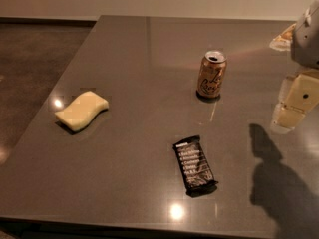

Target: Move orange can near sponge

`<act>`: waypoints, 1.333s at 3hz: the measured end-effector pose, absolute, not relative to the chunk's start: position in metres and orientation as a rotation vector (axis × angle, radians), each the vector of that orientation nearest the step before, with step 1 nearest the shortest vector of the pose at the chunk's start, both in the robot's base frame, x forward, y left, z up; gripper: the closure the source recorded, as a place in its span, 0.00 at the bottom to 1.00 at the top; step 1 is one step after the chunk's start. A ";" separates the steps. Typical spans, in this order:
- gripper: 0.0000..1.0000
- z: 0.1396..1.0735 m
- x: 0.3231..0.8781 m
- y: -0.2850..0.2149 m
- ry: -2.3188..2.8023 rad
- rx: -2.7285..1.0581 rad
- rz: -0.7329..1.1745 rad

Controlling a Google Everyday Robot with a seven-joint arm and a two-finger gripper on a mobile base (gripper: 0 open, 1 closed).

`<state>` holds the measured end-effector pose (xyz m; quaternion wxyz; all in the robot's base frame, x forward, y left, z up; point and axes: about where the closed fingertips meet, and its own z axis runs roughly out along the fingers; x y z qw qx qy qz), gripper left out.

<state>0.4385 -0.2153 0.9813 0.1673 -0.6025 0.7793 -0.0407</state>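
While the end effector hangs at frame right, fully open, the upright orange can stands apart to its left.

Found the orange can upright on the bench, right of centre and toward the back. Saw the sponge lying flat well to its left, nearer the left edge and a little closer to the front. Noted the snack bar flat on the bench before the can, slightly leftward, well apart from both. Spotted the pincer at the far right, above the bench, right of the can and apart from it.
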 end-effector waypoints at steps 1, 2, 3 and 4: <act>0.00 0.981 0.438 -0.215 2.217 -1.714 -0.116; 0.00 0.978 0.468 -0.217 2.234 -1.586 -0.086; 0.00 0.975 0.494 -0.217 2.252 -1.488 -0.065; 0.00 0.968 0.531 -0.207 2.249 -1.412 -0.041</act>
